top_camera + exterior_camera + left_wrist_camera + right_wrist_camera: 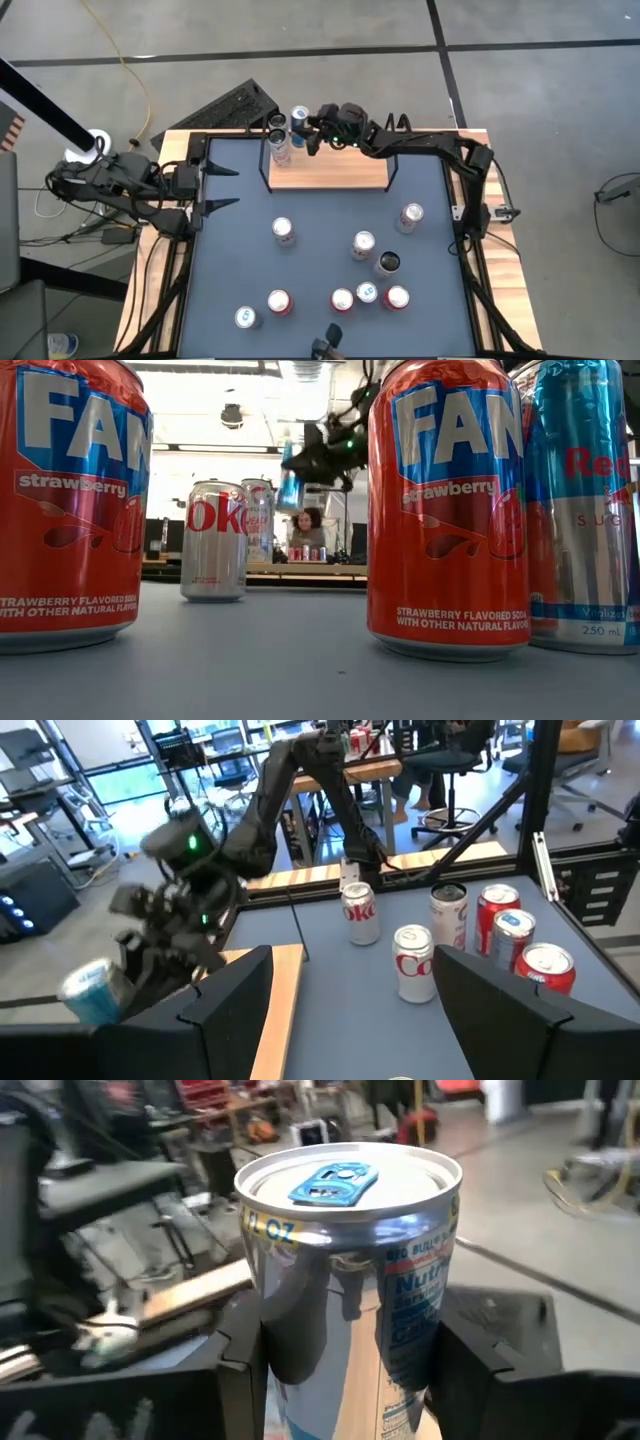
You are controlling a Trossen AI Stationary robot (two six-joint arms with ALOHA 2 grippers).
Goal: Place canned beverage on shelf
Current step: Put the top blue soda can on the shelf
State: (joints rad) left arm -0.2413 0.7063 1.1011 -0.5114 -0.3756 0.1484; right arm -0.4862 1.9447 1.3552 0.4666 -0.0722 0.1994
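The shelf [330, 172], a small light-wood board with thin black rod uprights, lies at the table's far side. Two cans [281, 150] stand at its left end. My right gripper [305, 130] reaches in from the right and is shut on a silver-blue canned beverage [345, 1280] with a blue tab, held in the air over the shelf's far left corner [290, 485]. My left gripper [225, 187] waits at the table's left edge, open, with nothing between its fingers [230, 1000]. My right gripper pinches the can's side wall [262, 1340] between its two fingers, one on each side, below the top rim. The fingers come in about level from the table's right. The can stands upright, top up, lifted clear of the shelf.
Several loose cans stand on the blue-grey table: Coke cans [283, 231] [363, 244] [411, 216] in the middle, red and blue ones [342, 299] near the front edge. Two red Fanta cans [450, 510] fill the low view. A person [308, 530] sits beyond the table.
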